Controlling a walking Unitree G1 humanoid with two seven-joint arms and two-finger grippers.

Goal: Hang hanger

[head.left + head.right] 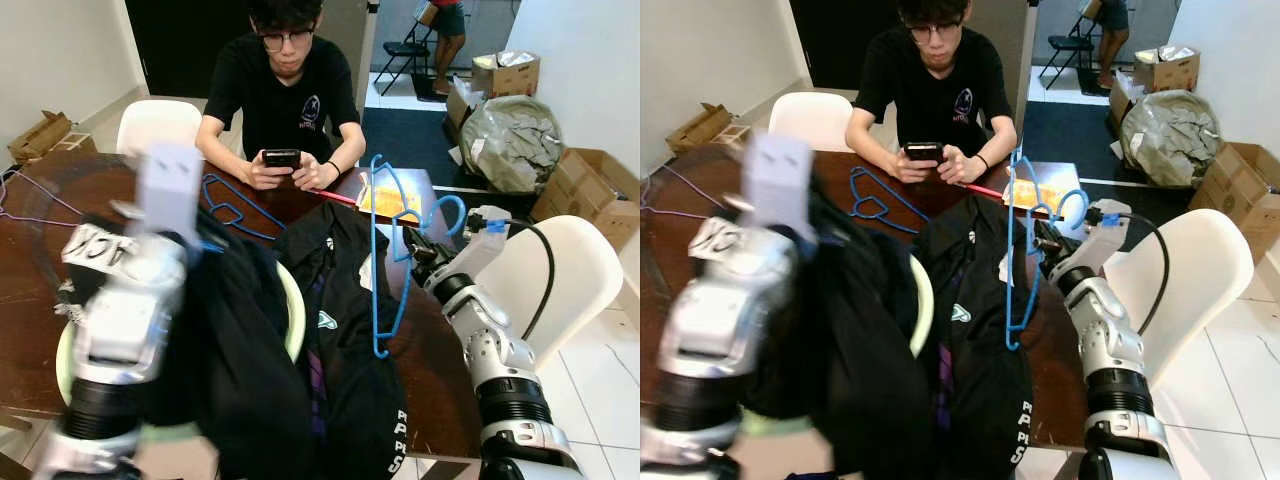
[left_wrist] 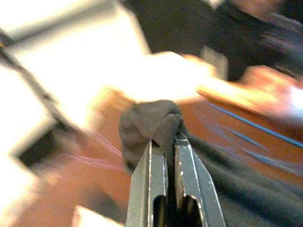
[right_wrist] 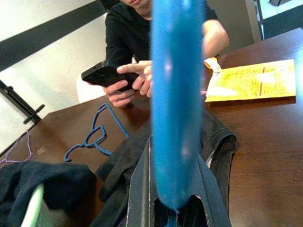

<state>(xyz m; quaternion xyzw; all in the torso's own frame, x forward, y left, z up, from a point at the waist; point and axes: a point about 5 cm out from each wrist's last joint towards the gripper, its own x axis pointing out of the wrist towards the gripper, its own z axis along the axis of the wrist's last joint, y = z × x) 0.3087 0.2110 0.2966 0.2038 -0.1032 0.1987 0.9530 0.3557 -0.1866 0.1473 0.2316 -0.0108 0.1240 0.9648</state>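
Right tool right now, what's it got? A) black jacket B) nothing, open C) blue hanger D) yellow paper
C: the right tool is shut on the blue hanger, held upright over the black jacket; in the right wrist view the blue bar runs up from between its fingers.

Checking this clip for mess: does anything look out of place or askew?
The black jacket hangs off the table edge instead of from a hanger. The right gripper holds a blue hanger upright beside it; another hanger lies flat. The left gripper pinches dark cloth.
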